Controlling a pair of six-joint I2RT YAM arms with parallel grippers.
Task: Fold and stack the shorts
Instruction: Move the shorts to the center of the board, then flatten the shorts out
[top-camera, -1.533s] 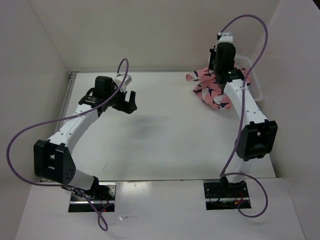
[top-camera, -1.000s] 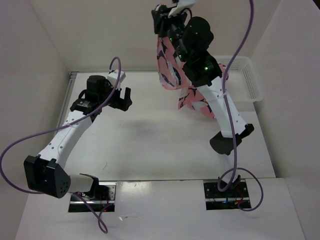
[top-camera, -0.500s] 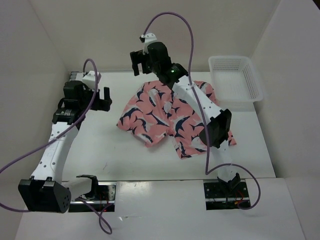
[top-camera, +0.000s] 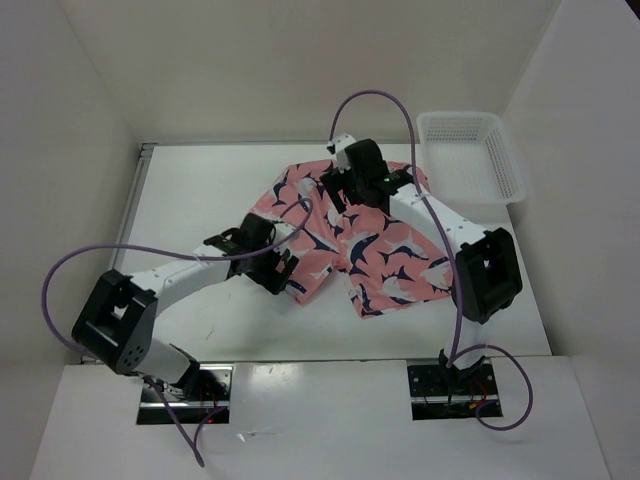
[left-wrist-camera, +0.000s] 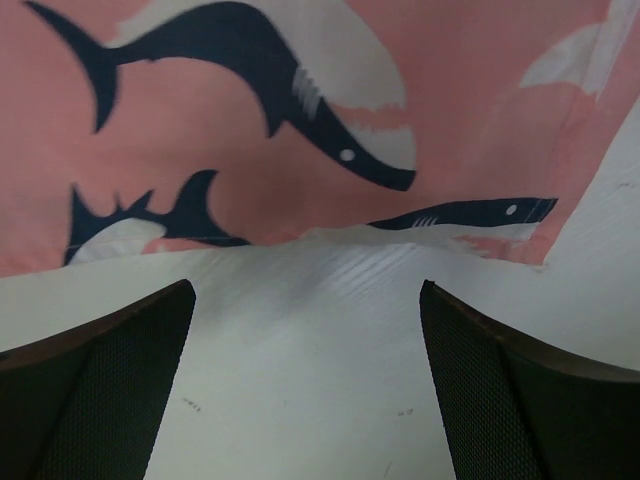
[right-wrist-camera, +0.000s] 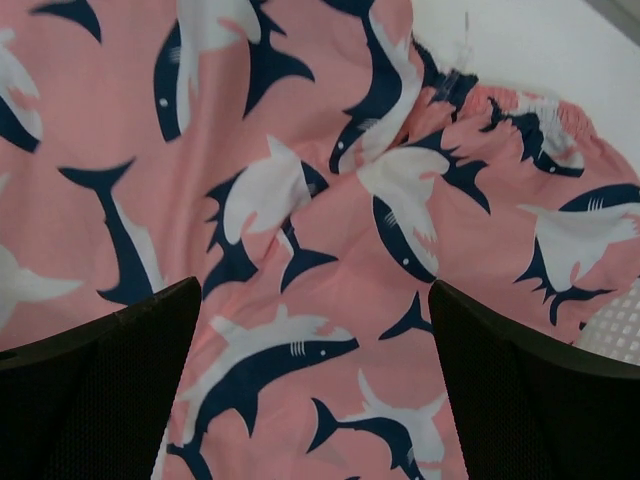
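The shark-print shorts (top-camera: 385, 255) lie spread open on the white table (top-camera: 200, 200), waistband toward the back, one corner just beside the white basket (top-camera: 512, 165). The left fingers (left-wrist-camera: 95, 385) stand wide apart over bare table right at a leg hem, holding nothing. The right fingers (right-wrist-camera: 105, 385) gape wide too, empty, above the cloth near the waistband.

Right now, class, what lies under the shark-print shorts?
The shorts lie spread on the white table, whose surface shows just past their hem. Anything directly beneath the cloth is covered, so it cannot be seen.
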